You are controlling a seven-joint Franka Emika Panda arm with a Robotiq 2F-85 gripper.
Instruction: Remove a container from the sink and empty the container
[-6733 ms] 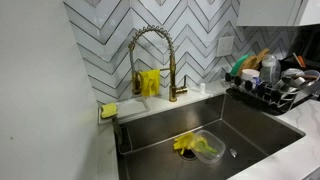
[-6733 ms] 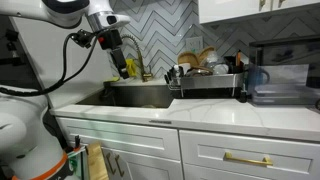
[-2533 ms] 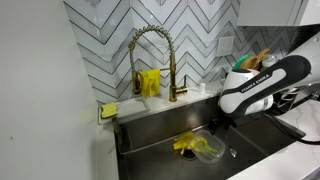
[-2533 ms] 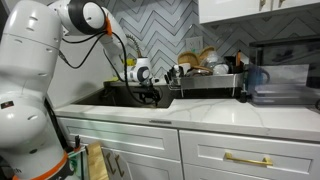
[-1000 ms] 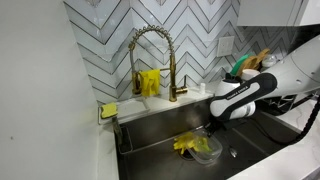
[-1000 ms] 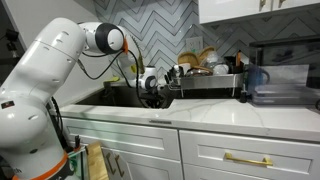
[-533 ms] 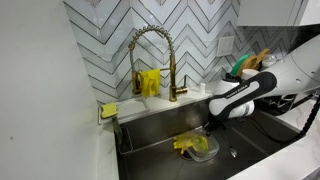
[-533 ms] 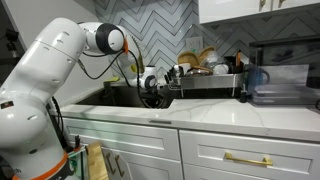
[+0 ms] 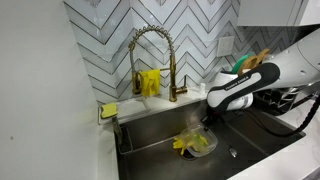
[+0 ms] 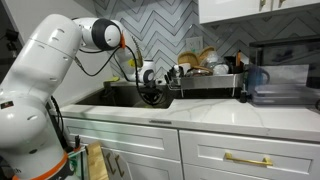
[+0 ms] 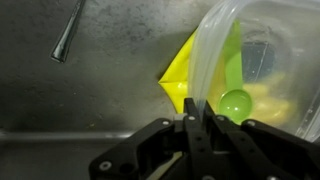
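Note:
A clear plastic container (image 9: pixel 203 143) holding a green measuring spoon sits tilted in the steel sink (image 9: pixel 262 136), its rim lifted a little. My gripper (image 9: pixel 207 123) reaches down into the sink and is shut on that rim. In the wrist view the two black fingers (image 11: pixel 190 118) pinch the container's thin clear wall (image 11: pixel 207 60), with a green measuring spoon (image 11: pixel 236 103) inside, a yellow glove under it showing through the plastic, and a yellow triangular piece (image 11: pixel 180 75) outside. In an exterior view the gripper (image 10: pixel 150 92) dips behind the sink's front edge, and the container is hidden.
A brass spring faucet (image 9: pixel 150 52) stands behind the sink with yellow gloves hanging on it. A yellow sponge (image 9: pixel 108 110) lies on the counter corner. A full dish rack (image 9: pixel 272 80) sits beside the sink. A metal utensil (image 11: pixel 69 38) lies on the sink floor.
The jaws have shut on the container's rim. The arm has come down and shifted toward the faucet, tipping the container up from the sink floor.

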